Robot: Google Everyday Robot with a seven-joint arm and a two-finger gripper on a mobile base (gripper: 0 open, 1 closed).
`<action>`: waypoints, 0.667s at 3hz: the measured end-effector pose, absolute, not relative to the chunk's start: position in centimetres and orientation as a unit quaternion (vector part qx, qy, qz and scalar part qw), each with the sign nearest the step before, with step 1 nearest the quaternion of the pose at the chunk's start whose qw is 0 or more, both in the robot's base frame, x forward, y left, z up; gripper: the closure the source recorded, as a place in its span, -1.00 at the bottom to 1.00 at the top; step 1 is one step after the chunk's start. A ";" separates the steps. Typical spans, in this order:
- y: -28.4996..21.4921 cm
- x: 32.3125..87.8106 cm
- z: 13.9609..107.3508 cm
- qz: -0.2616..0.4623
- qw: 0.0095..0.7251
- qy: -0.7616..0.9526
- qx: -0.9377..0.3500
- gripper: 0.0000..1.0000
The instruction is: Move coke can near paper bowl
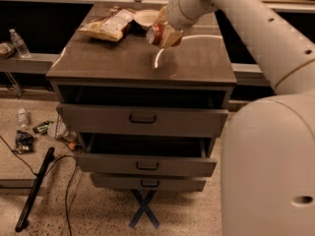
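Holding coke can (154, 33) over cabinet top (123, 58): gripper (162, 34), jaws clamped on can, just in front of paper bowl (145, 17). Snack bag (109, 24) lies left of bowl.

Gripper (165, 32): tan, at arm's tip, over the cabinet top (123, 58)
Arm (246, 28): cream tube behind the jaws, small dark holes
Shell (266, 171): cream, rounded, one hole

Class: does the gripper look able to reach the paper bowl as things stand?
Probably yes. The gripper, at the coke can, hangs just in front of the paper bowl with nothing between; the snack bag lies off to one side.
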State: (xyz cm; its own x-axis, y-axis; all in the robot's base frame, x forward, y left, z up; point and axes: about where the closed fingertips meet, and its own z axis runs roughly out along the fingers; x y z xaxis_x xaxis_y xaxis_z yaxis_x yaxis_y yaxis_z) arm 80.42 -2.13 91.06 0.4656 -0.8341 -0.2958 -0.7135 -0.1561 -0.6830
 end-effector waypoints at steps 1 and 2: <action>-0.3 80.9 91.6 -0.061 0.409 0.495 -0.764 1.00; 1.0 81.7 92.7 -0.057 0.421 0.483 -0.766 1.00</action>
